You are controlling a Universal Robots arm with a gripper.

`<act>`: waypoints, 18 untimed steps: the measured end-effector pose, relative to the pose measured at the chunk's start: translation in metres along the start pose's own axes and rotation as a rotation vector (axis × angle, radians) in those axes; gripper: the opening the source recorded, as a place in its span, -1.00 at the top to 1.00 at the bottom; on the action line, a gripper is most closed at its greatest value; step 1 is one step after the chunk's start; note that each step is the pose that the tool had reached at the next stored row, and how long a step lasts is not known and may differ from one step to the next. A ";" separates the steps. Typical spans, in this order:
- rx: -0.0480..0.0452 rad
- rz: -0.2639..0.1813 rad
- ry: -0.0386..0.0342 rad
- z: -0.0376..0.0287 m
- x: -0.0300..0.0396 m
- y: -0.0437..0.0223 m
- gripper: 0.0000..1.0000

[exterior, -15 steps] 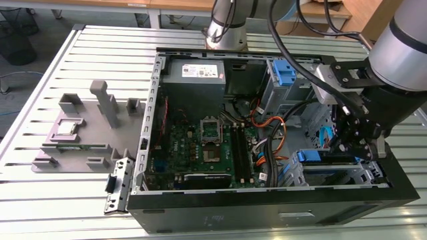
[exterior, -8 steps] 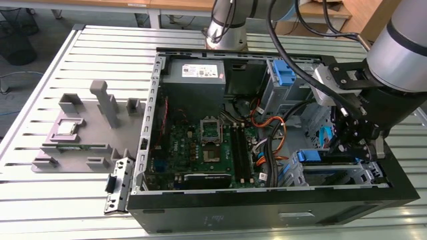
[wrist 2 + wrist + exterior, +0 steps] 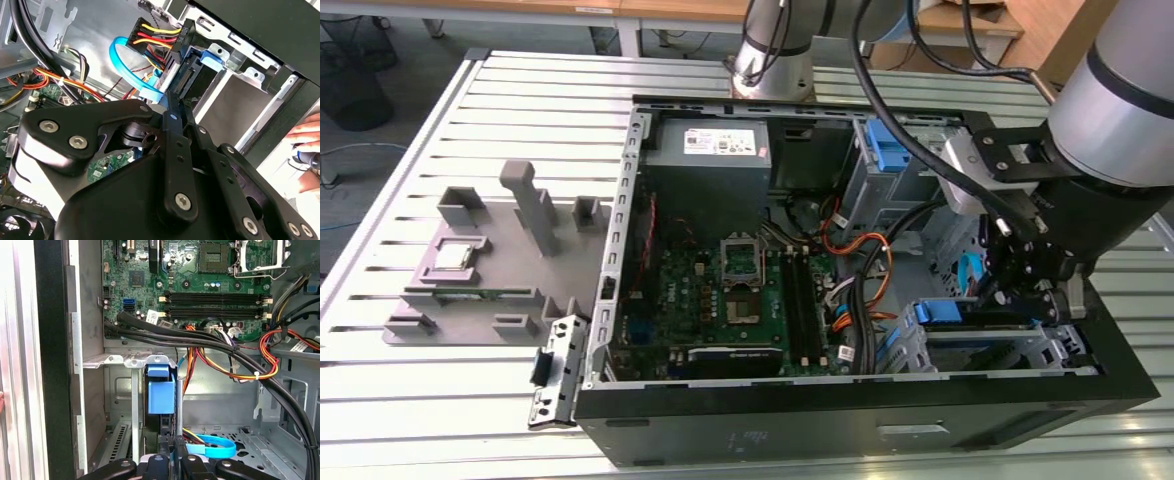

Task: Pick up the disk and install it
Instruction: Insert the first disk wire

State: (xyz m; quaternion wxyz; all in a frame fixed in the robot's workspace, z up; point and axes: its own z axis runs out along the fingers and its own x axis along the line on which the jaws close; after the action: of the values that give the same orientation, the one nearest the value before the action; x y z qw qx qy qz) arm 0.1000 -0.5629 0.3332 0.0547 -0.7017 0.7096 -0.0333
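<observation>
The gripper [image 3: 167, 107] is hiding most of the disk [image 3: 186, 75], and a hand [image 3: 306, 131] is getting cut off.

The exterior view looks down from high up at the whole open computer case [image 3: 854, 300] on the slatted table [image 3: 480, 400], while both wrist views sit way closer inside it, sharing the metal drive bay [image 3: 150, 360] with its blue bracket [image 3: 212, 56].

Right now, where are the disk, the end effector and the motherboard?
disk [image 3: 161, 390], first wrist view, blue rail face in the bay.
end effector [image 3: 170, 107], second wrist view, fingertip end.
motherboard [image 3: 720, 300], exterior view, green board middle.
</observation>
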 end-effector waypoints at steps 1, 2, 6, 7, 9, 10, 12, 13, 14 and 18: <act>0.0003 0.000 0.0000 0.0001 0.0000 0.0000 0.68; 0.0004 0.000 0.0000 0.0001 0.0000 0.0000 0.68; 0.0014 -0.001 -0.0006 0.0010 0.0000 0.0004 0.68; 0.0022 -0.001 -0.0006 0.0017 0.0001 0.0007 0.68; 0.0026 -0.001 -0.0002 0.0021 0.0001 0.0008 0.68; 0.0027 -0.001 -0.0001 0.0021 0.0001 0.0008 0.68; 0.0027 -0.001 -0.0002 0.0022 0.0001 0.0008 0.68; 0.0027 -0.001 -0.0004 0.0026 0.0001 0.0009 0.68; 0.0029 -0.001 -0.0004 0.0030 0.0001 0.0012 0.68; 0.0029 -0.002 -0.0002 0.0034 0.0002 0.0014 0.68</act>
State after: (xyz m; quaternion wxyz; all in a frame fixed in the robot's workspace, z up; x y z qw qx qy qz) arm 0.0990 -0.5629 0.3297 0.0557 -0.7022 0.7090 -0.0343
